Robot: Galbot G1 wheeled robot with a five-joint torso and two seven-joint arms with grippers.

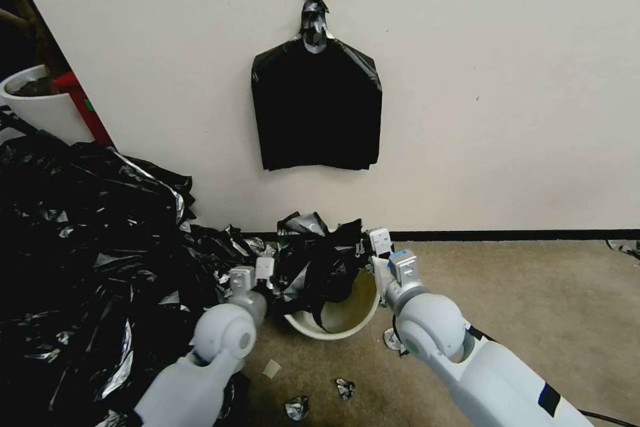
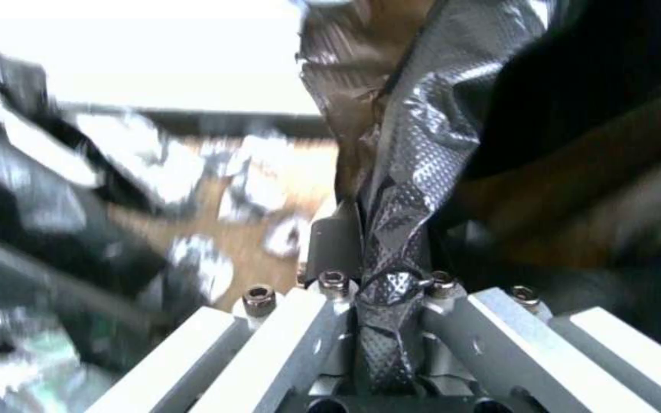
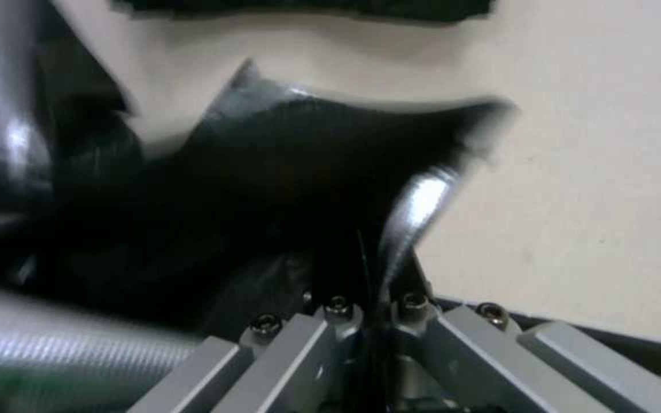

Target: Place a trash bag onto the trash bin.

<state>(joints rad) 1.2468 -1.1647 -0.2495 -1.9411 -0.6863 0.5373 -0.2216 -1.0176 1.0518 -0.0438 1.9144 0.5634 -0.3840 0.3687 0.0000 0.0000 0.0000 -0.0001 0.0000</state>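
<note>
While the trash bag (image 1: 319, 260) hangs bunched over the trash bin (image 1: 333, 320), the left gripper (image 1: 268, 271) pinches its nine-o'clock edge, the right gripper (image 1: 371, 243) its three-o'clock edge.

Black film, cream bin, pale wall

The trash bag (image 1: 319, 267) is glossy black with grey sheen and a fine dotted emboss; the trash bin (image 1: 347, 327) is cream-white, yellowish inside. The wall (image 1: 500, 80) is off-white with a black baseboard (image 1: 507, 235), the carpet (image 1: 533, 307) tan, the arms light grey-white.
</note>
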